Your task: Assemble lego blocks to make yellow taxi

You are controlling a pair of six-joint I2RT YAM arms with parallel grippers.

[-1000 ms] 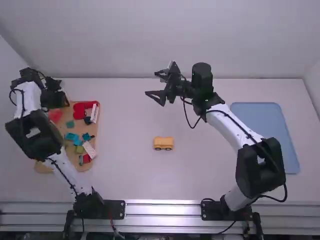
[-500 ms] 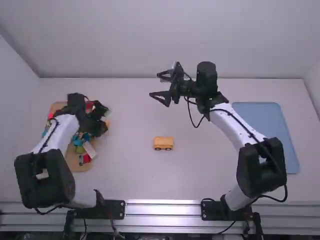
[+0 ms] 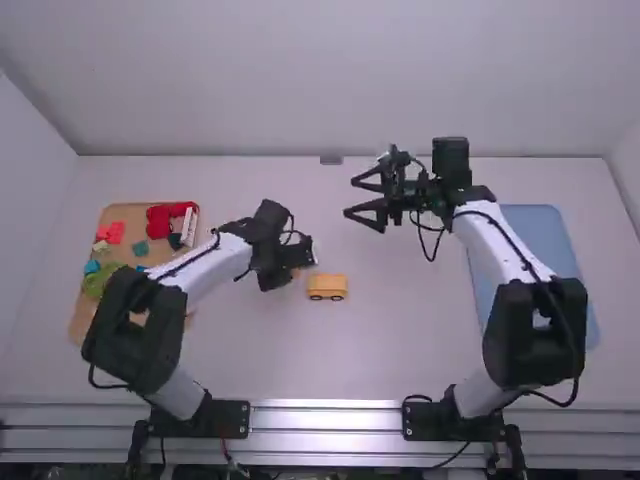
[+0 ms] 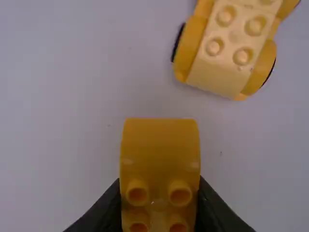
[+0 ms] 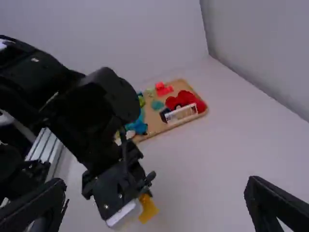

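Squeezing a yellow block (image 4: 159, 150) tight in the left gripper (image 3: 290, 268), with its round bumps and smooth, curvy part peeking out from the fingers. Keeping that block near the yellow car (image 3: 326, 287), with a little gap in between. Sitting on its wheels on the worktop (image 3: 400, 345), near the middle, with rows of bumps on top. Spreading wide apart at the right gripper (image 3: 350, 197), farther off past the car, with its two fingers (image 5: 265, 200) well away from each other. Lying far over on the left, a bit under the left arm, with lots of blocks on top: the brown board (image 3: 84, 325). Showing there in red (image 3: 180, 209), pink-red (image 3: 113, 233), teal (image 3: 140, 248), white (image 3: 189, 227), blue (image 3: 92, 267) and green (image 3: 95, 285). Resting flat on the far right, partly under the right arm: the blue tray (image 3: 545, 228)
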